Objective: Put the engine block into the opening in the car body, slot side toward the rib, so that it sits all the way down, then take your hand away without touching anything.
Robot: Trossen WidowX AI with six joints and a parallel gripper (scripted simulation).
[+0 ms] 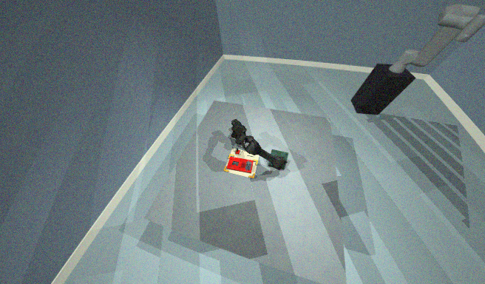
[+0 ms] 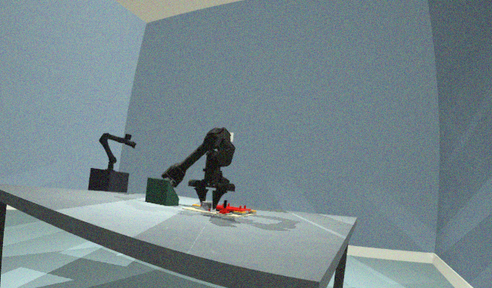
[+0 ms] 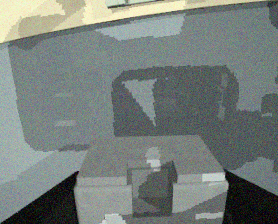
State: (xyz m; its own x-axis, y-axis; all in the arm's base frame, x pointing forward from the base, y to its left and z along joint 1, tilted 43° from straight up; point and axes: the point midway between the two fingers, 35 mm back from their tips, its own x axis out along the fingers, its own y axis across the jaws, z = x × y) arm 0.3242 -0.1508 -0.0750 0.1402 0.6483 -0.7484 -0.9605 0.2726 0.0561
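My gripper is shut on the grey engine block, which has a slot in its middle facing the wrist camera. The block is low down. In the wrist view, grey table shows beyond it, with the board's edge at the top. Whether the block touches the table is too small to tell. The red car body lies flat on the cream board, apart from the block. Dark and grey recesses show in it, but the rib cannot be made out.
The cream board has yellow corner pieces. A small red piece is on its far part. The arm's base stands by a green block. Another arm on a black box is farther off.
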